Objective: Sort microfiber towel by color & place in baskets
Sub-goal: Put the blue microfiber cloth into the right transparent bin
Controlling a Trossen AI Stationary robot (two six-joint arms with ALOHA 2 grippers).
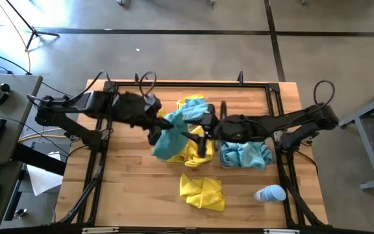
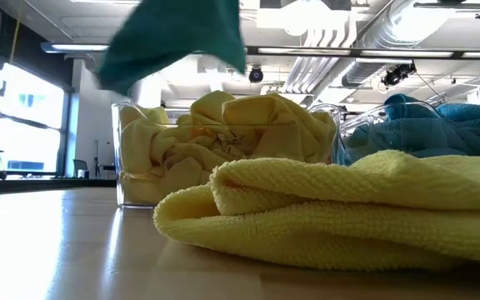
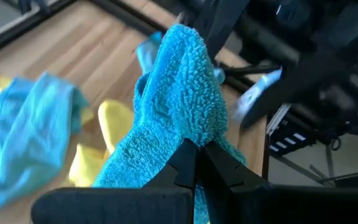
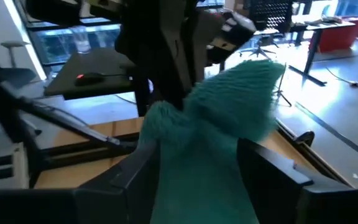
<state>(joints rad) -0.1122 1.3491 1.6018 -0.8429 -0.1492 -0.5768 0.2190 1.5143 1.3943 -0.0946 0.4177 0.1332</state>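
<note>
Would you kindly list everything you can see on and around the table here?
Teal towel: one, lifted above the table's middle.
Yellow towels: several, piled in the left clear basket.
Blue towels: count unclear, in the right clear basket.
Loose yellow towel: one, on the table's near side.
Bottle: one, white and light blue, lying near the right corner.
Table: one, light wood, black frame.
Left gripper: jaws shut on the teal towel.
Right gripper: jaws open either side of that towel.
</note>
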